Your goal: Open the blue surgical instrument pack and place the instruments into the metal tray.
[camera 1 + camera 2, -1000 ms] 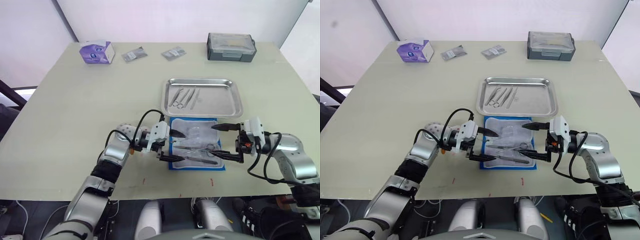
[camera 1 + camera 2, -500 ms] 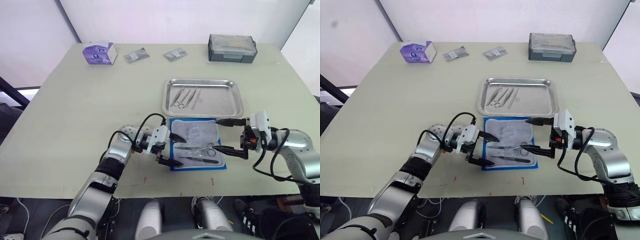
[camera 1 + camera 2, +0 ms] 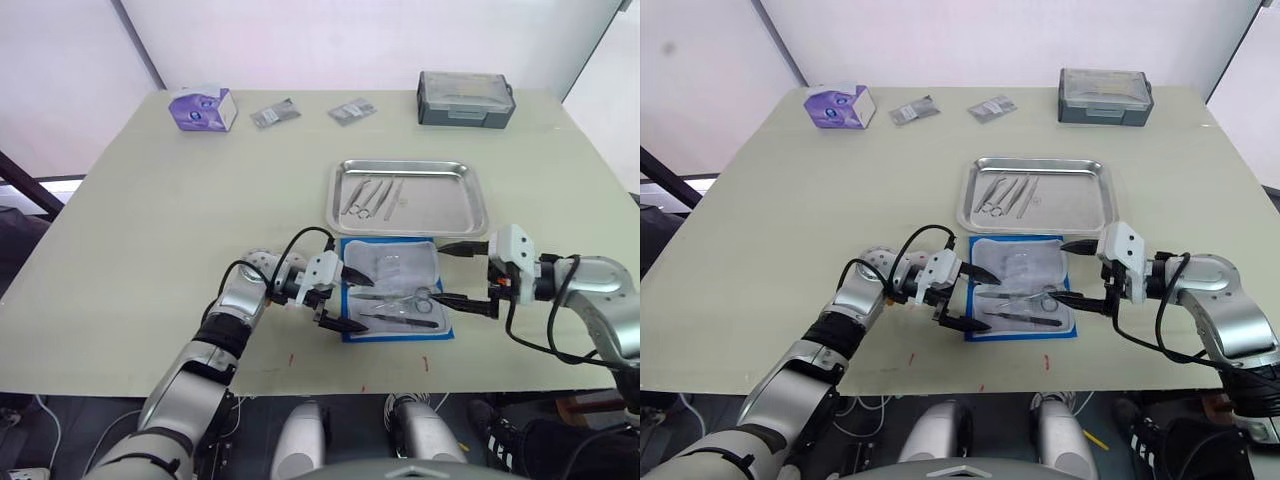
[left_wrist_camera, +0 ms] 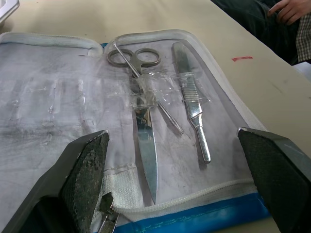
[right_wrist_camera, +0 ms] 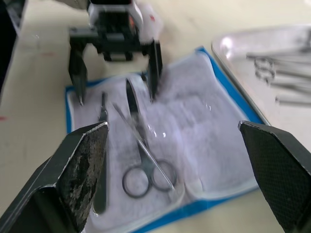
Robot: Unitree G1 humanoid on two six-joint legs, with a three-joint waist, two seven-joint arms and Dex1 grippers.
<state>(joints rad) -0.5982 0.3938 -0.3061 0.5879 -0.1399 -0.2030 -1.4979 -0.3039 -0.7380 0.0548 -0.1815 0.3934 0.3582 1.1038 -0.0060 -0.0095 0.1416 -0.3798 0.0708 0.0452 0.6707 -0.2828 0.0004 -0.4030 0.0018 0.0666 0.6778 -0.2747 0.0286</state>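
The blue surgical instrument pack lies open on the table, white lining up, just in front of the metal tray. Ring-handled scissors, a thin probe and a flat-handled tool rest on the lining. Several instruments lie in the tray's left half. My left gripper stands open at the pack's left edge, holding nothing. At the pack's right edge my right gripper is also open and empty. The right wrist view faces the left gripper across the pack.
A purple tissue box, two grey sachets and a grey lidded box line the far edge. A person's hand rests beyond the table's front edge.
The right gripper has drawn back a little from over the pack toward its right edge, and the left has sunk a little, both still open. The pack and instruments lie as before.
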